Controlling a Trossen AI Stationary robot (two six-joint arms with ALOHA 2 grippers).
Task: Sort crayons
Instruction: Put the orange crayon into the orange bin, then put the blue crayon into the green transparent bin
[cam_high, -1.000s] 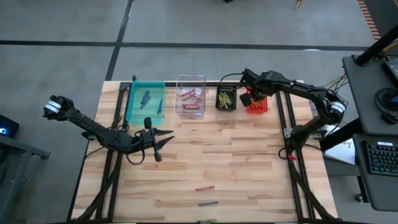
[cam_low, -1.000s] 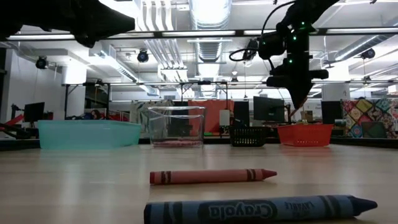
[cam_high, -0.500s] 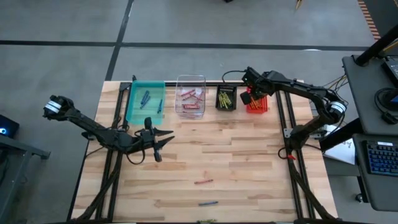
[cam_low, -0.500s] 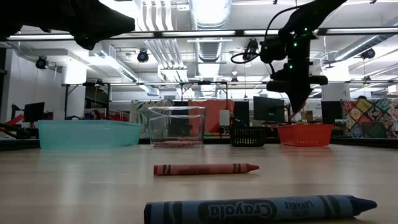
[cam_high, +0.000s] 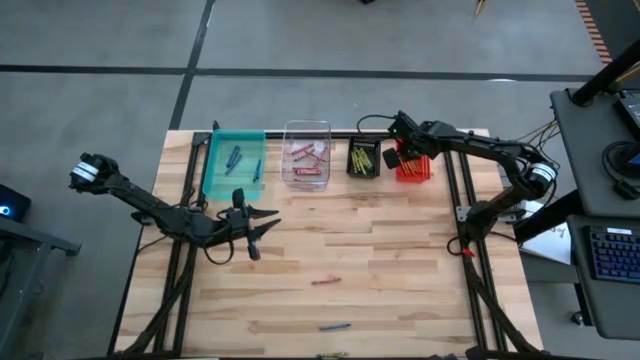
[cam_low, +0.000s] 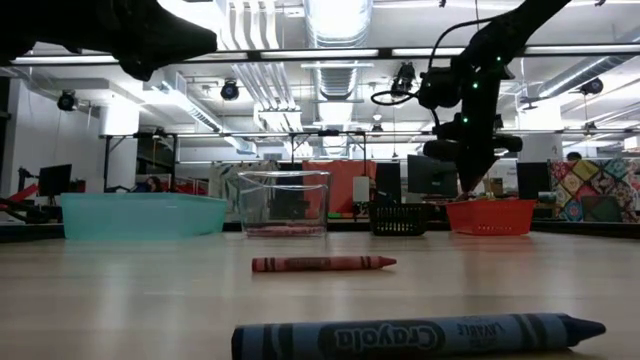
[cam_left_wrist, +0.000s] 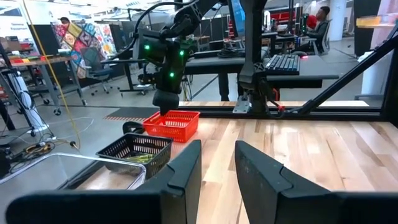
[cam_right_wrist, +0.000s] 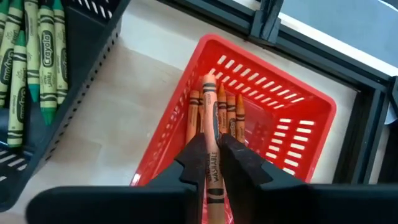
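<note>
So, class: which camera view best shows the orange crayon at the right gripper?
The right wrist view: the orange crayon fills the gap between the right gripper's fingers, above the red basket. In the high, low and left wrist views the crayon is too small to make out.

so along the far edge of the wooden table (cam_high: 380, 260) there's a row of four bins: a teal bin (cam_high: 233, 163) on the left, then a clear bin (cam_high: 306, 154), a small black bin (cam_high: 364, 158), and a red bin (cam_high: 413, 165) on the right. They sit near each other but apart. Off the right side there's a dark desk (cam_high: 590, 190) with a keyboard (cam_high: 610, 255). Low view shows ceiling lights and ducts in the room behind
</note>
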